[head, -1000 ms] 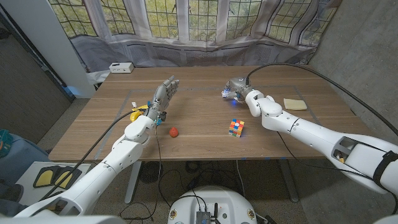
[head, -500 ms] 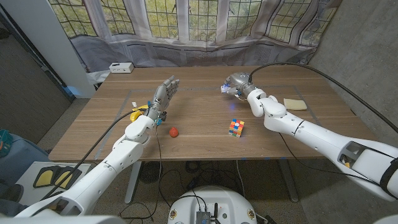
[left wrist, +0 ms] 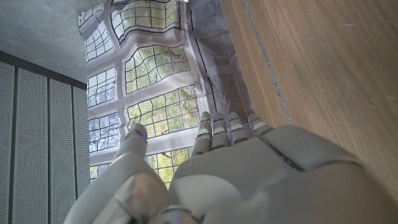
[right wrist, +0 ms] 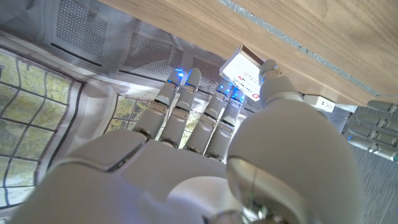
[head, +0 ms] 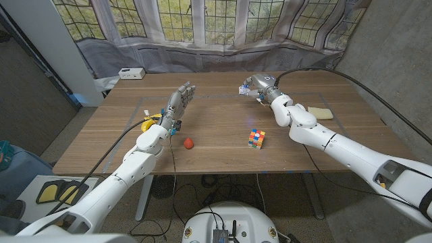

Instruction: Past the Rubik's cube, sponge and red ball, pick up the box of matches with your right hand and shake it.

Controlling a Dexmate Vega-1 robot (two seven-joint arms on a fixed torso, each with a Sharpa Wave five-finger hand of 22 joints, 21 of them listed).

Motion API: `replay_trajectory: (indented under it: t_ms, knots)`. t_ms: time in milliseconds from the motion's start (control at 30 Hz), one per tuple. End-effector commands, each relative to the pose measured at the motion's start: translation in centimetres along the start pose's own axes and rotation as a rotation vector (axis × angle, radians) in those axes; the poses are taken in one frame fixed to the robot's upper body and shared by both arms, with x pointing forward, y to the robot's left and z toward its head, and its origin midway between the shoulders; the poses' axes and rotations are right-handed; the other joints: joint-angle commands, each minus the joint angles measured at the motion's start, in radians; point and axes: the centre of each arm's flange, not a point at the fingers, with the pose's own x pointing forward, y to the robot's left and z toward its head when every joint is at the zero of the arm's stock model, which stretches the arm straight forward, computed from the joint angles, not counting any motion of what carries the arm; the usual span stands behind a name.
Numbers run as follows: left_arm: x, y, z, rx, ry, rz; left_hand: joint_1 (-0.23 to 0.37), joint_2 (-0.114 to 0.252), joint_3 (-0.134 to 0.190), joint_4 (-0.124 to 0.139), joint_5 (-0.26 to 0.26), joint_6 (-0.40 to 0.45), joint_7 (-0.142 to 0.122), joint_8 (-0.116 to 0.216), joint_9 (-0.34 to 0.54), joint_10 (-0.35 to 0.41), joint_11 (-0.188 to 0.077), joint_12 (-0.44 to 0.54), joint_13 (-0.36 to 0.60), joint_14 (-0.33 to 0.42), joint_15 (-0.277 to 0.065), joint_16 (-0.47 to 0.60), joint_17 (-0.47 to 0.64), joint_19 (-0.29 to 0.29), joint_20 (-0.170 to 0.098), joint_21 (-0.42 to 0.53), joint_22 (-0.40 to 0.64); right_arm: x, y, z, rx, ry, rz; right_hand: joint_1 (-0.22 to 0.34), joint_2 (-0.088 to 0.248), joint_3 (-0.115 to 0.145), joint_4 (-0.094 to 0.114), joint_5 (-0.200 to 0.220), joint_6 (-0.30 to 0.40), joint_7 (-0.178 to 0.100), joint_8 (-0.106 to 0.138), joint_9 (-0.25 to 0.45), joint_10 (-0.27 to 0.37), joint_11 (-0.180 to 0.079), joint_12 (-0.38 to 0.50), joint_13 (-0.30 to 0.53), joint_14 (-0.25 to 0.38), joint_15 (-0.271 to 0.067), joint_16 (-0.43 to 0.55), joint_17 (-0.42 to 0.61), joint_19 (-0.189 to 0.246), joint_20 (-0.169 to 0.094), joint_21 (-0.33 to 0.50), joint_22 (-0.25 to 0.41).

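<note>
Head view: your right hand (head: 260, 86) pinches the box of matches (head: 246, 90) above the table (head: 223, 135), beyond Rubik's cube (head: 255, 138), red ball (head: 189, 143) and sponge (head: 320, 113); left hand (head: 177, 106) spread.

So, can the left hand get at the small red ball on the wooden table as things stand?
Probably yes. The left hand holds nothing, and the small red ball lies just beside its forearm on bare wooden table, nothing between.

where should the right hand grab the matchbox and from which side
Across its narrow edges, thumb on one side and fingers on the other, coming from the robot's side. The box of matches is small and thin; the right hand already pinches it that way.
</note>
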Motion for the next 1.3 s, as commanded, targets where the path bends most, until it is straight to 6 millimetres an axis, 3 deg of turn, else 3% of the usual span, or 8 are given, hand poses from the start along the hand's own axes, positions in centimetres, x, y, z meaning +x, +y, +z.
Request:
replay_trajectory:
  t_ms: [33, 833, 967, 1300]
  knots:
    - [0.3, 0.0, 0.1, 0.003, 0.002, -0.010, 0.000, 0.003, 0.006, 0.000, -0.001, 0.007, -0.007, -0.001, 0.005, 0.008, -0.001, -0.001, 0.005, 0.000, 0.005, -0.001, 0.002, 0.004, 0.008, 0.004, 0.005, -1.4, -2.1, 0.1, 0.091, -0.016, -0.097, -0.003, 0.009, 0.000, 0.008, -0.003, 0.014, 0.000, 0.004, 0.005, 0.016, -0.002, 0.006, 0.002, 0.011, -0.080, 0.004, 0.005, 0.011, 0.001, -0.004, 0.002]
    - [0.3, 0.1, -0.2, -0.008, -0.006, -0.010, 0.000, 0.002, 0.006, 0.000, -0.001, 0.007, -0.007, -0.001, 0.005, 0.009, -0.001, -0.001, 0.005, 0.001, -0.006, -0.001, 0.002, 0.004, 0.011, 0.005, 0.005, -2.7, -3.4, 0.6, 0.154, -0.041, -0.177, 0.001, 0.015, -0.004, 0.006, -0.006, 0.028, -0.001, 0.007, 0.007, 0.028, -0.002, 0.004, 0.004, 0.029, -0.086, 0.012, 0.015, 0.020, -0.005, -0.004, 0.002]
    - [0.4, 0.2, -0.3, -0.010, -0.006, -0.009, 0.000, 0.002, 0.007, 0.000, -0.001, 0.008, -0.008, -0.001, 0.005, 0.011, 0.000, 0.000, 0.005, 0.002, -0.006, -0.001, 0.002, 0.004, 0.011, 0.005, 0.005, -3.1, -3.6, -0.1, 0.218, -0.022, -0.201, 0.001, 0.019, -0.008, 0.007, -0.009, 0.029, -0.001, 0.006, 0.008, 0.031, -0.002, 0.002, 0.003, 0.043, -0.091, 0.019, 0.020, 0.045, -0.025, 0.004, 0.002]
    - [1.0, 0.2, -0.4, -0.013, -0.008, -0.020, 0.000, 0.002, 0.007, -0.001, -0.001, 0.012, -0.006, 0.000, 0.005, 0.017, 0.001, 0.002, 0.005, 0.004, -0.002, 0.000, 0.002, 0.004, 0.011, 0.005, 0.005, -5.5, -5.8, -4.2, 0.535, 0.049, -0.381, 0.001, 0.026, -0.014, 0.008, -0.012, 0.051, 0.001, 0.012, 0.010, 0.048, -0.001, 0.008, 0.008, 0.059, -0.091, 0.028, 0.027, 0.061, -0.027, 0.007, 0.003]
